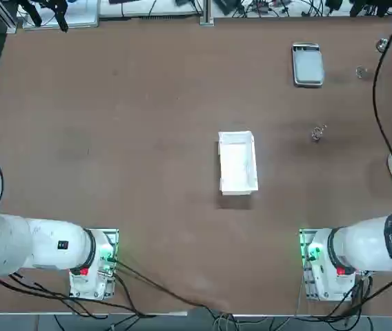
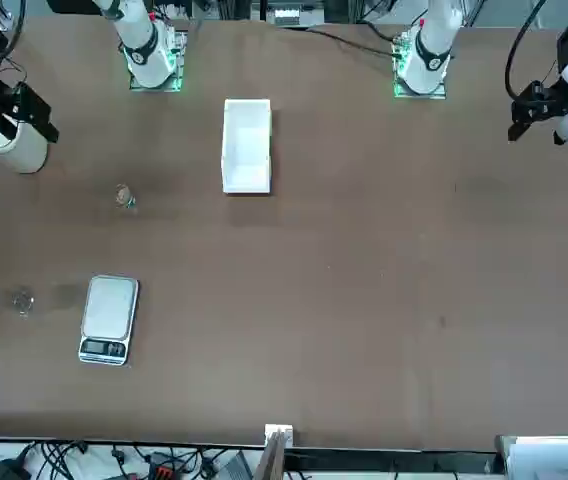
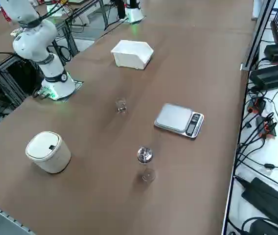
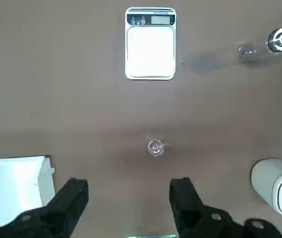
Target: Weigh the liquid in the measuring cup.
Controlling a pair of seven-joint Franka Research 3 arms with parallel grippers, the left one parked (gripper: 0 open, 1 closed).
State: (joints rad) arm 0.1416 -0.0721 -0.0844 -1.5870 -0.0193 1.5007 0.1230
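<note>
One brown tabletop (image 1: 161,89), prob. matte; R end effector (image 4: 129,191) spread, nr. white box (image 4: 19,188).

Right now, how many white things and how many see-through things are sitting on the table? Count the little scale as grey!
White: 2, the open box and the lidded bin.
Grey: 1, the scale.
See-through: 2, the tiny cup and the glass bottle with a shiny top.
Total: 5.
</note>
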